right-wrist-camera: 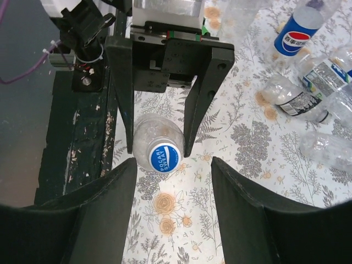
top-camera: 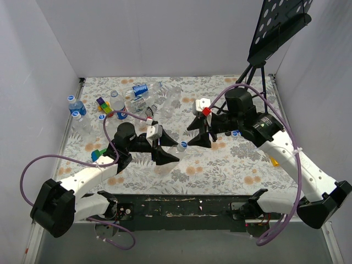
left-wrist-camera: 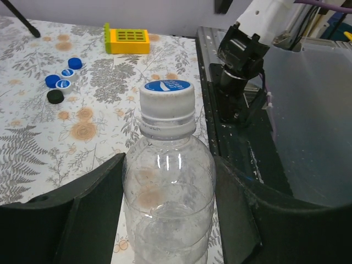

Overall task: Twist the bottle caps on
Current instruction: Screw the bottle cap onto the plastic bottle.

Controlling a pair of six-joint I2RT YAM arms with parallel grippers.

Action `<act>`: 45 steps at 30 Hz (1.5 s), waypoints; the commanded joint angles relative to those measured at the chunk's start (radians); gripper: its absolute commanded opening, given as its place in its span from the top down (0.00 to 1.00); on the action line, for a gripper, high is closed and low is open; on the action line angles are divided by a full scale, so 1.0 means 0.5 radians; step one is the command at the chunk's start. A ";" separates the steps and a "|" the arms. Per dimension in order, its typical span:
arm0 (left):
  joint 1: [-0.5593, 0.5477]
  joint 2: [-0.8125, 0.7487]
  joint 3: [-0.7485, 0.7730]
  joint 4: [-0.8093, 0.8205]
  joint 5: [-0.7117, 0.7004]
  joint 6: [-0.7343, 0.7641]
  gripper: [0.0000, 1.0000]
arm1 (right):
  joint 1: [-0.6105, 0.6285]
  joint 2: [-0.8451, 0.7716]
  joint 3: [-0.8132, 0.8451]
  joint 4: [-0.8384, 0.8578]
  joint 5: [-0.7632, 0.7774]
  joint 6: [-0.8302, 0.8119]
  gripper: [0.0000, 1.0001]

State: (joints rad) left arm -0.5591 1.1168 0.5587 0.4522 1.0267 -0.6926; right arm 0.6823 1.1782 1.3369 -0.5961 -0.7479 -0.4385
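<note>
Clear bottle [left-wrist-camera: 168, 212] inside left tool [left-wrist-camera: 169, 162]

Left fingers [top-camera: 164, 156] grip a bottle [top-camera: 174, 148], cap [top-camera: 182, 145] facing the right fingers [top-camera: 199, 141].

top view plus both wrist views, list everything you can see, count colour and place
held bottle: one, clear, in the left claw
cap: one, blue top, on that bottle
loose caps: four blue, one black, on the table
other bottles: several, clear, some blue labels, far left
yellow block: one, on the table
black stand: one, far right corner
table: one, floral
left claw: black, shut on the held bottle
right claw: black, open, facing the cap
</note>
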 commanded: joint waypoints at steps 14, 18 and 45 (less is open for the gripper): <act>0.011 -0.034 0.070 0.086 0.168 -0.060 1.00 | 0.136 0.211 0.063 -0.158 -0.112 -0.307 0.45; 0.011 -0.049 0.070 0.077 0.162 -0.041 1.00 | 0.148 0.248 0.069 -0.188 -0.121 -0.313 0.49; -0.542 0.129 -0.175 0.823 -2.333 1.438 1.00 | 0.151 0.669 0.041 0.575 0.882 1.616 0.99</act>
State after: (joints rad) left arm -0.8078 1.1904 0.4271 0.7193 -0.0402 -0.0479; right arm 0.7349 1.5059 1.3670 -0.4000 -0.3195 0.1963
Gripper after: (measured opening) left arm 0.584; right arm 0.360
